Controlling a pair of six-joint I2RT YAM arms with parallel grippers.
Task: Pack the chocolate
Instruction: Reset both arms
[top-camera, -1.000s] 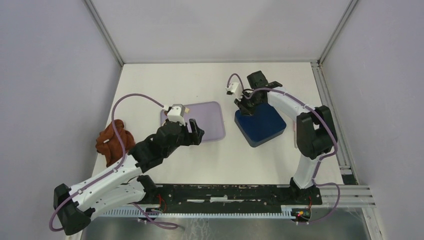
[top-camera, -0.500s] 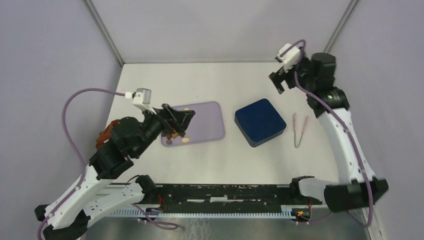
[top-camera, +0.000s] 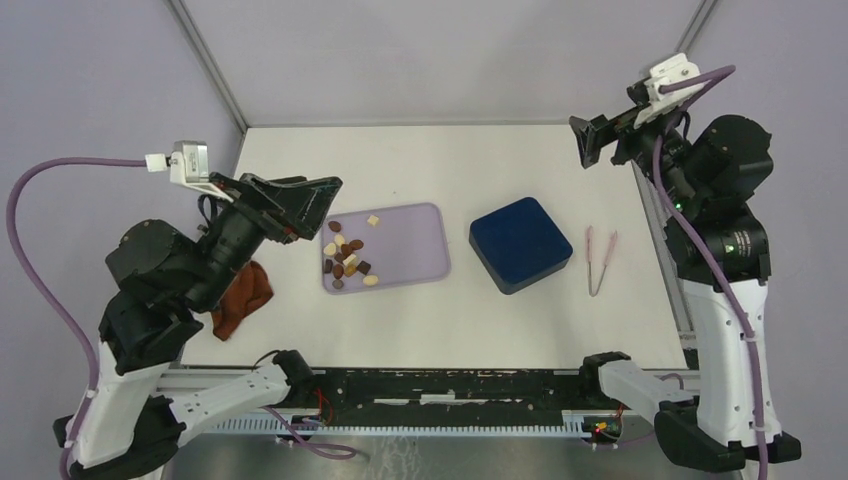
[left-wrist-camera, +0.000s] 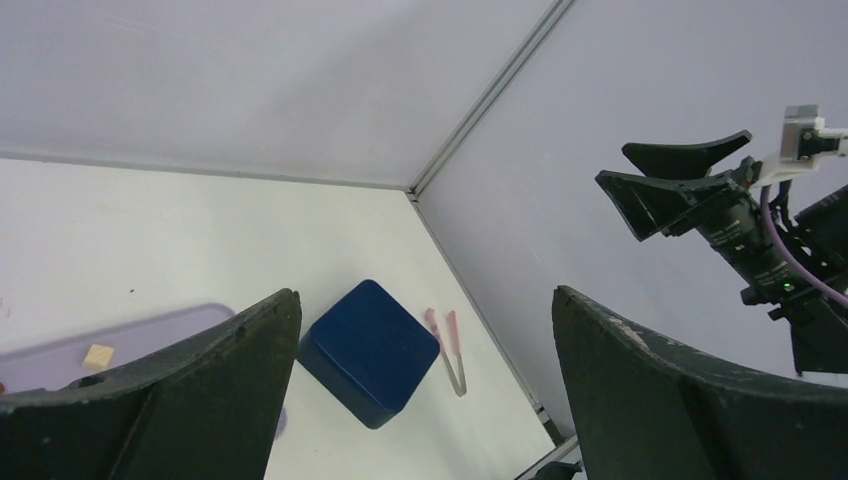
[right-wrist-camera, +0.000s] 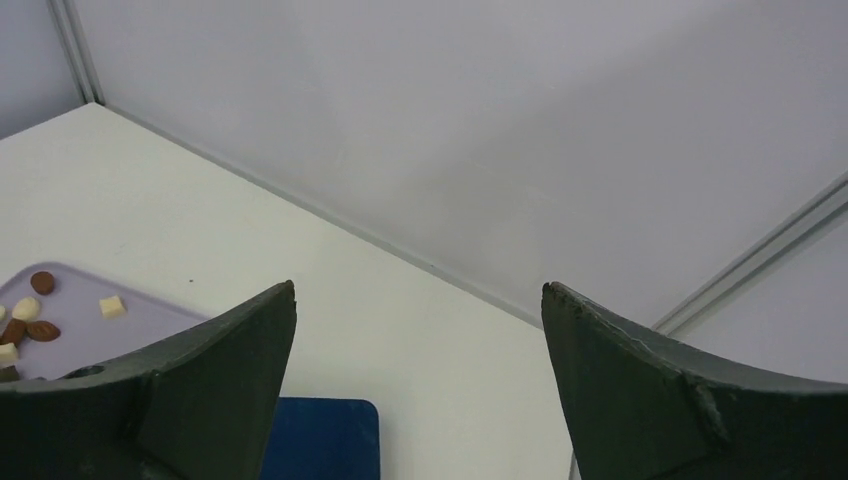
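Top external shows the chocolate (top-camera: 346, 258) clustered at the lilac tray's (top-camera: 415, 245) left end, nearest the left arm (top-camera: 170, 265). Both arms' jaws hang wide and empty. The pink tongs (top-camera: 599, 258) lie toward the desk's right edge, beside the right arm (top-camera: 720, 200).

**Item count on counter (top-camera: 440, 160)**

~14 pieces of chocolate (top-camera: 347, 251), clustered, exact count uncertain. 1 lilac tray (top-camera: 415, 245). 1 dark blue box (top-camera: 520, 243). 1 pair of pink tongs (top-camera: 599, 258). 1 reddish-brown cloth (top-camera: 243, 297). 2 pincers: left pincer (left-wrist-camera: 425, 293), right pincer (right-wrist-camera: 419, 286).
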